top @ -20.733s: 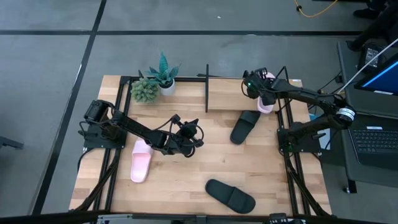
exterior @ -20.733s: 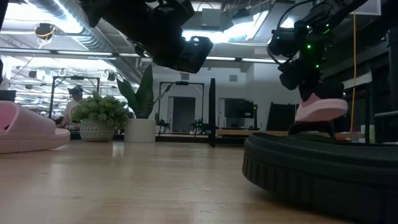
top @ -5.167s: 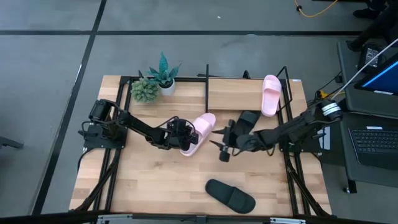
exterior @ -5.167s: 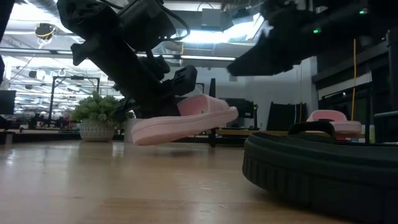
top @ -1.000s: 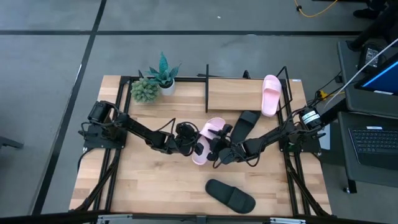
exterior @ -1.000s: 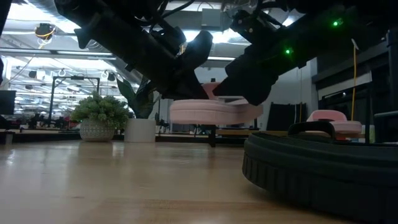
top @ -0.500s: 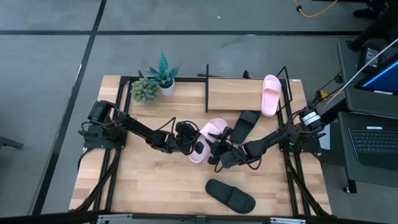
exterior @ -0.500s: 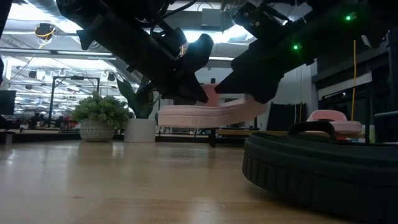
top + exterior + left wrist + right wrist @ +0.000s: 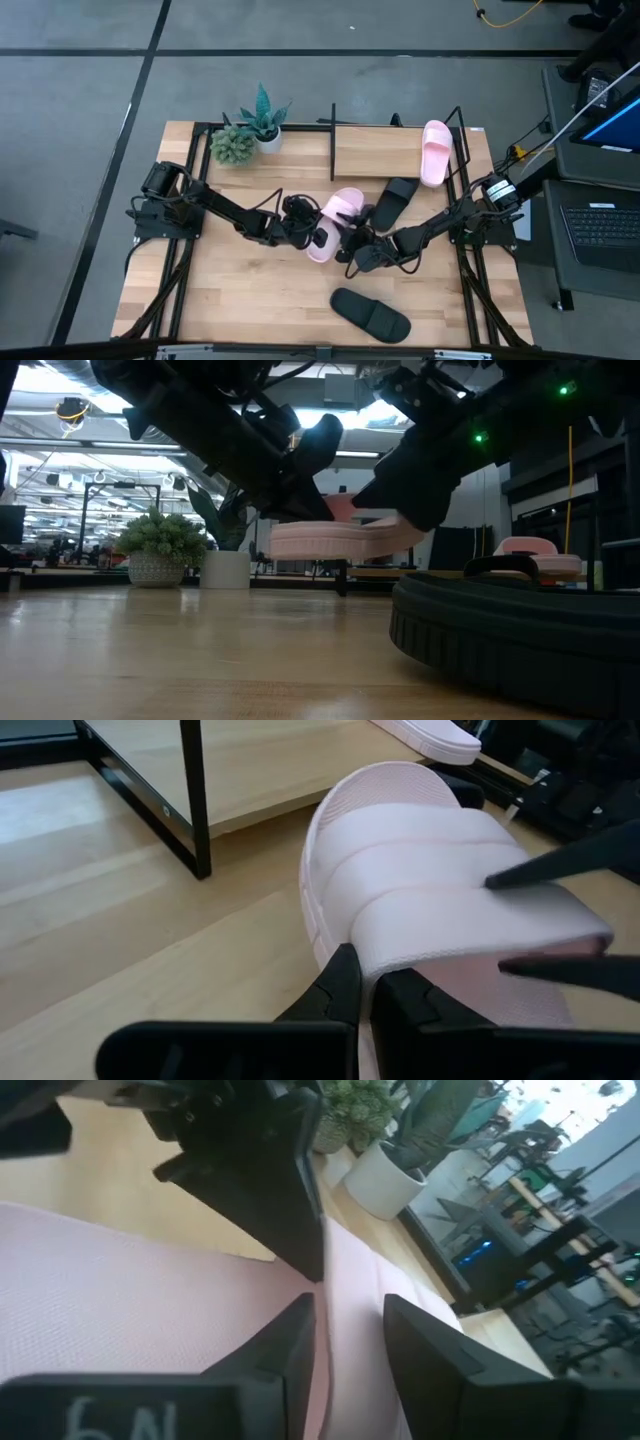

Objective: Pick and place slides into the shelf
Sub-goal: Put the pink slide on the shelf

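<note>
Closest to the low camera a black slide point(image 9: 515, 635) lies flat on the table point(image 9: 260, 300), filling that corner of the view. Past it, both pincers meet mid-table on one pink slide point(image 9: 334, 224), held clear of the wood. The left gripper point(image 9: 318, 237) is clamped tight on its strap edge; the right gripper point(image 9: 347, 243) has its fingers narrowed around the other side (touching it, looks like). Just beyond them the second black slide point(image 9: 394, 202) lies between the pincers and the shelf point(image 9: 390, 150), where the other pink slide point(image 9: 435, 152) sits. Two potted plants point(image 9: 248, 135) stand farther left.
</note>
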